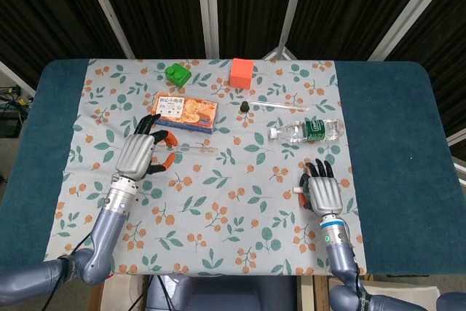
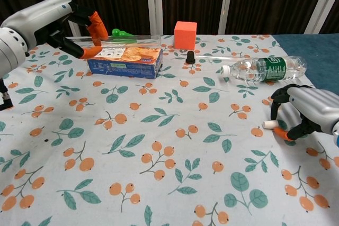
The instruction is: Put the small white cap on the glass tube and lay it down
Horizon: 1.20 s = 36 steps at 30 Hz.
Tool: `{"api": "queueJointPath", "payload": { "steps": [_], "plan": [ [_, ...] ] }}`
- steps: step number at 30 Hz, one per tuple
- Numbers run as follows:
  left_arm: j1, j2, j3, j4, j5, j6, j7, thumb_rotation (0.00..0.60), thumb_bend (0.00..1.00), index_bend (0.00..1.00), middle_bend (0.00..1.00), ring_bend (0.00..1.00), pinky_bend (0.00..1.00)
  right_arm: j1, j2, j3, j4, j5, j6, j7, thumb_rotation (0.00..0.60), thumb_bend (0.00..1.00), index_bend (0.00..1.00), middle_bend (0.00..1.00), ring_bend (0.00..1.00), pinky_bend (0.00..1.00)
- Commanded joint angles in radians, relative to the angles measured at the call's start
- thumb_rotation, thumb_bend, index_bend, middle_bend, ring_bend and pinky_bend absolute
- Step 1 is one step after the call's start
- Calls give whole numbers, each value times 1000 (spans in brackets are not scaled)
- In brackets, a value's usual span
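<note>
Above a table draped in an orange-berry print cloth (image 1: 218,202), the robot's left hand (image 1: 138,154) holds the glass tube (image 2: 124,38) level in the air, pinched between its orange-tipped thumb and fingers (image 2: 97,23). From the chest view, the tube runs out to the right from that grip, passing above the blue and orange biscuit box (image 2: 125,60) without resting on it. Its far open end hangs free, well apart from the other hand.

At the near right edge of the cloth, the right hand (image 2: 307,112) is lowered over the small white cap (image 2: 269,125). The cap lies on its side on the cloth, just beside the orange tip of the thumb and under the curled dark fingers (image 2: 279,99). Whether the cap is actually pinched or only touched cannot be told from either view; in the head view the cap (image 1: 297,192) peeks out at the left side of the hand (image 1: 322,193).

Further back lie a clear water bottle (image 2: 262,70) on its side, a small black cap (image 2: 189,56), a thin clear rod (image 2: 228,56), an orange cube (image 2: 185,35) and a green block (image 1: 178,73).
</note>
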Motion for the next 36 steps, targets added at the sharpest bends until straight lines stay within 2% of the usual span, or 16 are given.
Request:
{"api": "queueJointPath", "payload": {
  "steps": [1, 7, 18, 27, 32, 36],
  "plan": [
    [-1, -4, -1, 5, -4, -2, -2, 600, 752, 557, 494, 80, 0, 0, 2, -1, -2, -8, 4, 9, 600, 429, 588, 203, 8, 0],
    [-9, -19, -2, 14, -9, -6, -2, 600, 753, 558, 494, 80, 0, 7, 15, 9, -23, -45, 23, 41, 600, 430, 595, 207, 13, 0],
    [-32, -85, -8, 59, -46, -27, -2, 600, 753, 558, 494, 80, 0, 26, 85, 62, -99, -122, 81, 93, 600, 429, 598, 214, 16, 0],
    [-64, -232, -63, 181, -73, -39, -151, 600, 754, 558, 494, 80, 0, 65, 156, 131, -133, -179, 110, 140, 600, 429, 599, 214, 16, 0],
    [-89, -305, -96, 253, -79, -39, -209, 600, 756, 558, 494, 80, 0, 82, 184, 151, -140, -198, 117, 147, 600, 429, 599, 214, 16, 0],
    [-102, -348, -104, 303, -69, -41, -255, 600, 758, 558, 496, 80, 0, 93, 200, 159, -138, -206, 121, 137, 600, 429, 599, 214, 16, 0]
  ]
}}
